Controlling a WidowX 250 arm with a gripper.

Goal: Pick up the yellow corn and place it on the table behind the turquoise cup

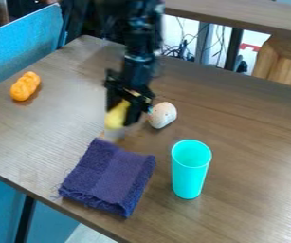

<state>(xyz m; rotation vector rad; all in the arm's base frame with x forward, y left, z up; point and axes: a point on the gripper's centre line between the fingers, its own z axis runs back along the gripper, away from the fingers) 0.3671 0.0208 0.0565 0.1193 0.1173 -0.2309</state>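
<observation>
The black gripper (122, 110) hangs over the middle of the table, just behind the purple cloth, shut on a yellow object (116, 116) that is blurred. Directly below that object is a pale, blurred patch; I cannot tell whether it is part of the same thing. A whitish, speckled rounded object (162, 115) lies close to the right of the gripper. The folded purple cloth (111, 176) lies flat in front. To its right a turquoise cup (190, 172) stands upright with its opening up.
An orange, lumpy object (25, 86) lies at the left of the brown table (255, 142). A blue chair back (21, 43) borders the table's left side. Behind the table are another tabletop (242, 14), cables and a wooden piece (284, 61).
</observation>
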